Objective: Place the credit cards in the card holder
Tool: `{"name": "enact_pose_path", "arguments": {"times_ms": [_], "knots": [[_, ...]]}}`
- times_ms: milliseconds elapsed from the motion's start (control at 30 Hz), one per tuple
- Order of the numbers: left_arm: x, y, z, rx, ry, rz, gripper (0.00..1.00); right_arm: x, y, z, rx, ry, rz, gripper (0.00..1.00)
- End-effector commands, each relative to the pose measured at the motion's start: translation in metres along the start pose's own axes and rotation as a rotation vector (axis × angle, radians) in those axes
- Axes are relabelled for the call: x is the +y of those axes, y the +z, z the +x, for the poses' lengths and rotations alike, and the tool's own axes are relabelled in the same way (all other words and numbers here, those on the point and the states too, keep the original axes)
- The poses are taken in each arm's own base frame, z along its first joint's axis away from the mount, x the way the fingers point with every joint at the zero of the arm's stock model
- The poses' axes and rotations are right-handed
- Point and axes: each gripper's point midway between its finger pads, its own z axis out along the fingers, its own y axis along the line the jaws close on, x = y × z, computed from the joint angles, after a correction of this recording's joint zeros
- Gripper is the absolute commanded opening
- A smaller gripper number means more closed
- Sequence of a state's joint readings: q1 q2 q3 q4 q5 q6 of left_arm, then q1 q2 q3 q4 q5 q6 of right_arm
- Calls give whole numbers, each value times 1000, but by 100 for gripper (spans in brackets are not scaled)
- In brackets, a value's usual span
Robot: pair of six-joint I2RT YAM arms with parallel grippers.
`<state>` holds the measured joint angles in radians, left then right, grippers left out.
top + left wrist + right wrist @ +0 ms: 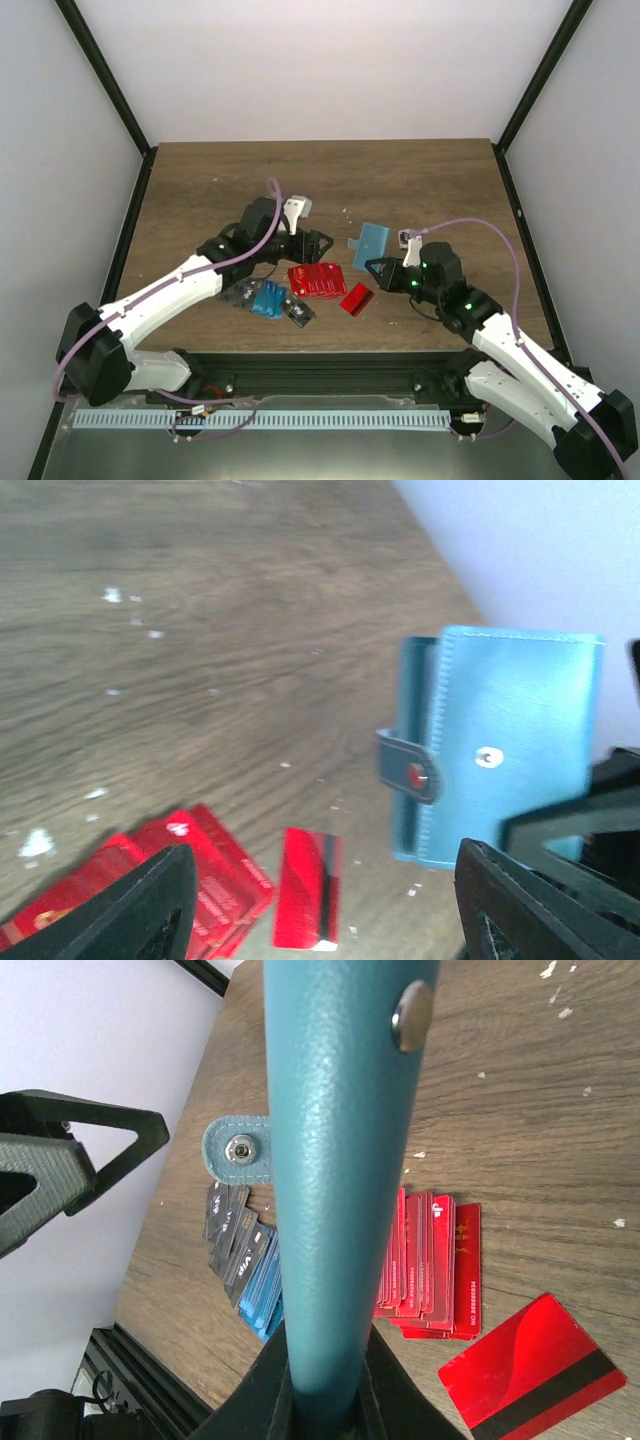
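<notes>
Teal holder (373, 240) pinched in right claw (374, 264); left claw (322, 242) spread, empty. Risk: holder could twist as cards (317, 280) push in.

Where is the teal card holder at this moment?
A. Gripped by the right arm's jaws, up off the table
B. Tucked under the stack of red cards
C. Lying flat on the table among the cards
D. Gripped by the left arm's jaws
A: the card holder stands upright in the right arm's shut jaws, above the red cards lying on the table, while the left arm's jaws are open and empty.
</notes>
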<state>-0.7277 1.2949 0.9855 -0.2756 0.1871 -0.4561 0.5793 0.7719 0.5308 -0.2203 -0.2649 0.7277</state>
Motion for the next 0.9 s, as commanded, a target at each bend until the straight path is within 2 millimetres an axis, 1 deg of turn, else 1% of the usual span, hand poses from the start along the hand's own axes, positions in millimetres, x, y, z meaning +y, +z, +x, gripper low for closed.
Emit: {"name": "enact_pose_path", "arguments": {"times_ms": [0,133,233,300,400,567,767,800,867], "knots": [[-44,6,-3,35,38,233,71,25,-3,-18,-48,-28,-80,1],[-57,15,-2,64,44,291,68,21,0,-16,-44,-29,-71,1],[-61,24,1,86,57,312,66,19,0,-15,-42,-26,-63,1],[-63,31,3,97,63,316,62,19,1,-15,-39,-24,-62,1],[-63,41,4,105,63,309,52,20,0,-15,-34,-27,-62,1],[-56,54,-1,79,61,270,37,20,0,-13,-26,-27,-63,1],[-46,72,-1,72,59,230,7,14,1,-10,-22,-20,-44,1],[-44,74,-1,68,59,224,4,12,2,-9,-20,-16,-34,1],[-40,77,0,67,64,208,4,2,6,-6,-16,6,4,1]]}}
